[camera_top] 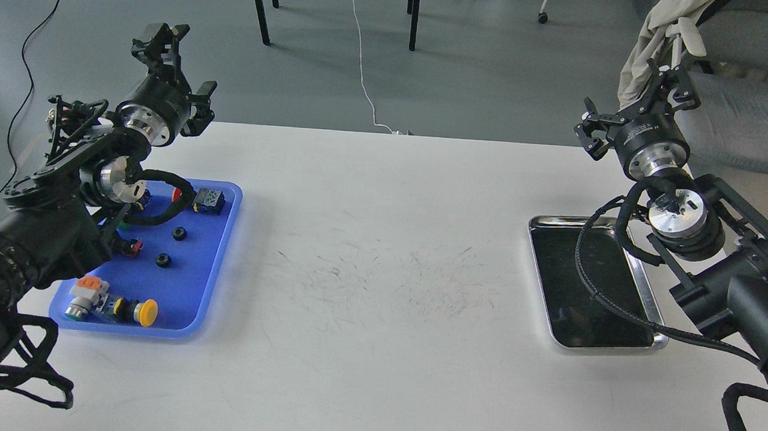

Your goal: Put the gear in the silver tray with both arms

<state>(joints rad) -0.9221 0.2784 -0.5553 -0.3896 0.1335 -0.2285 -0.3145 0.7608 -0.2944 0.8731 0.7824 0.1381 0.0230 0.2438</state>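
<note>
— Right, head view: where's the silver tray?
— Right side of the bench, bare. Two small black gears, probably, sit in the blue tray.
— Fingers?
— Left gripper and right gripper: both spread, holding nothing.

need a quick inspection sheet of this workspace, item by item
surface: white table, grey scuffs mid-table
job's things: silver tray at right, empty; two small black gears in the blue tray at left
clutter: push buttons, including a yellow one, and switch parts share the blue tray
hands: left hand and right hand raised, open, holding nothing
cables: black arm cable crosses the silver tray; white cord on floor
surroundings: grey chair, table legs
</note>
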